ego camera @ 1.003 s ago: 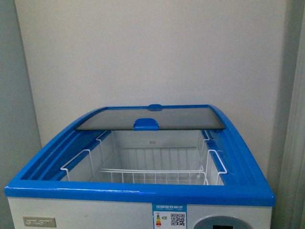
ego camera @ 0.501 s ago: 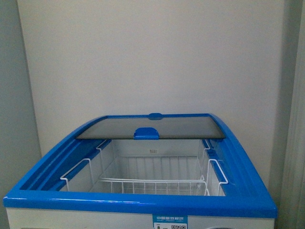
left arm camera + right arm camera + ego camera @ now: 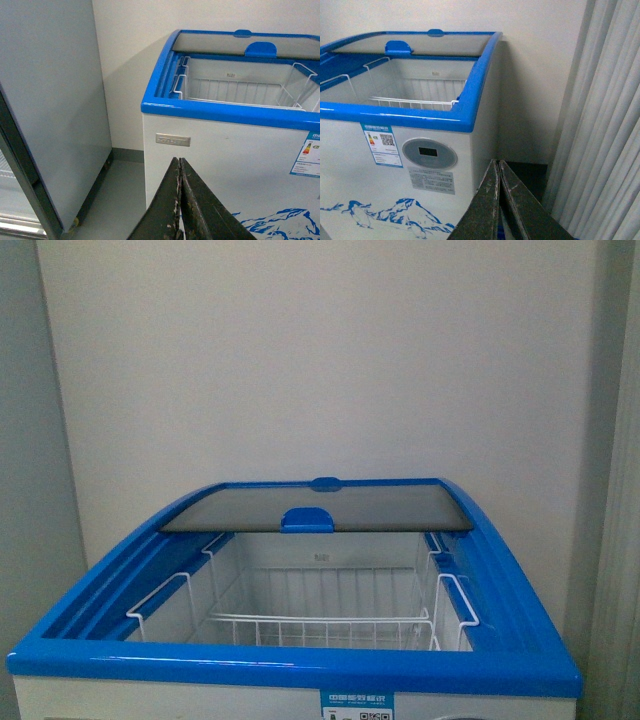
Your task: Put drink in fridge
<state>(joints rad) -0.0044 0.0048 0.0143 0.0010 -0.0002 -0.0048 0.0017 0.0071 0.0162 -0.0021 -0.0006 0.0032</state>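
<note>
The fridge (image 3: 300, 665) is a white chest freezer with a bright blue top rim, right in front of me. Its glass lid (image 3: 320, 507) is slid to the back, so the front is open over white wire baskets (image 3: 320, 625). The baskets look empty. No drink shows in any view. My left gripper (image 3: 179, 162) is shut and empty, low before the fridge's white front (image 3: 220, 150). My right gripper (image 3: 497, 164) is shut and empty, by the fridge's right front corner (image 3: 470, 125), near the oval grey control panel (image 3: 429, 153).
A tall grey-white cabinet (image 3: 50, 110) stands left of the fridge, with a narrow strip of floor (image 3: 120, 195) between them. Pale curtains (image 3: 600, 130) hang right of the fridge. A plain wall (image 3: 320, 360) is behind it.
The front view has risen a little: the fridge sits lower in the picture and its control panel and nameplate have dropped out of view. Nothing in the fridge has moved.
</note>
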